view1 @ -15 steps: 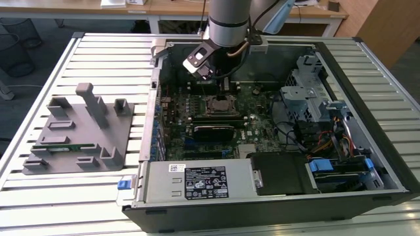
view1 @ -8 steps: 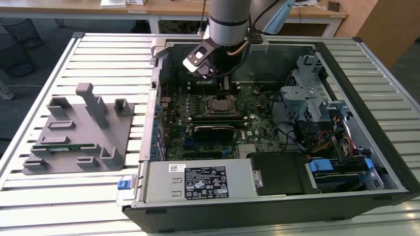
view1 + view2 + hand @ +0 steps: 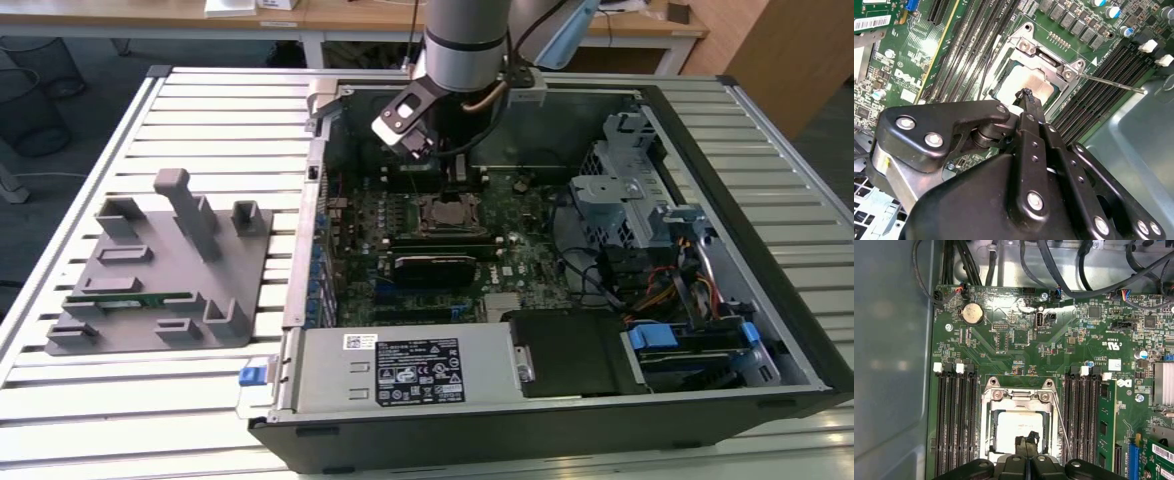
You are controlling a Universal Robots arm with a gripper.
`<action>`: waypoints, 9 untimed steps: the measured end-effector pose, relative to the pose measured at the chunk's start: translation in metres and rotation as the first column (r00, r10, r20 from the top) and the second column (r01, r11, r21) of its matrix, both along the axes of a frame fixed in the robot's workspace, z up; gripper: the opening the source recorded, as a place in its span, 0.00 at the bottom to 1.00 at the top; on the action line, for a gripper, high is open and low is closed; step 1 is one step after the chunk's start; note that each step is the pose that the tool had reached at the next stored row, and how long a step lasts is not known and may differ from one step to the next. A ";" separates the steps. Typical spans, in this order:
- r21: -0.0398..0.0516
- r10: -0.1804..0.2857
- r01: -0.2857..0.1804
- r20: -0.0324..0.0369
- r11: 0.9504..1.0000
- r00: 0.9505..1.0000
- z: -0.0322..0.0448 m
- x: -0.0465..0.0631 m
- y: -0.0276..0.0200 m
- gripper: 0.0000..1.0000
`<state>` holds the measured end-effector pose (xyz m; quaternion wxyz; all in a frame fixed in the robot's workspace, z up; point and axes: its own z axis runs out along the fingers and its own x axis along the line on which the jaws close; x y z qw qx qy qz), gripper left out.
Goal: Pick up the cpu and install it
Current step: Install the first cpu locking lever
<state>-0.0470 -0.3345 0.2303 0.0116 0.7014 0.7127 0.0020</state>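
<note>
The black metal hand (image 3: 1027,95), its fingers closed together, hovers over the flat square silver cpu (image 3: 1026,85) seated in the metal-framed socket (image 3: 1019,395), centre frame.

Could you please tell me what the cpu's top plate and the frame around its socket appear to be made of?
The cpu has a pale, matte silver top, most likely a metal plate; it reflects the light softly in both wrist views. The socket frame looks like bright bare metal, probably steel, glossy, with shiny screw heads. The gripper, of black finish, hangs just above the cpu.

gripper (image 3: 1027,95) tips together — over cpu (image 3: 1026,85)
</note>
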 end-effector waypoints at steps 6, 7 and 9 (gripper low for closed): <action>0.000 0.000 0.000 0.000 1.000 1.000 0.0015 0.000 0.0000 0.11; 0.000 0.000 0.000 0.000 1.000 1.000 0.0017 0.000 0.0000 0.11; 0.000 0.000 0.000 0.000 1.000 1.000 0.0023 0.000 0.0000 0.11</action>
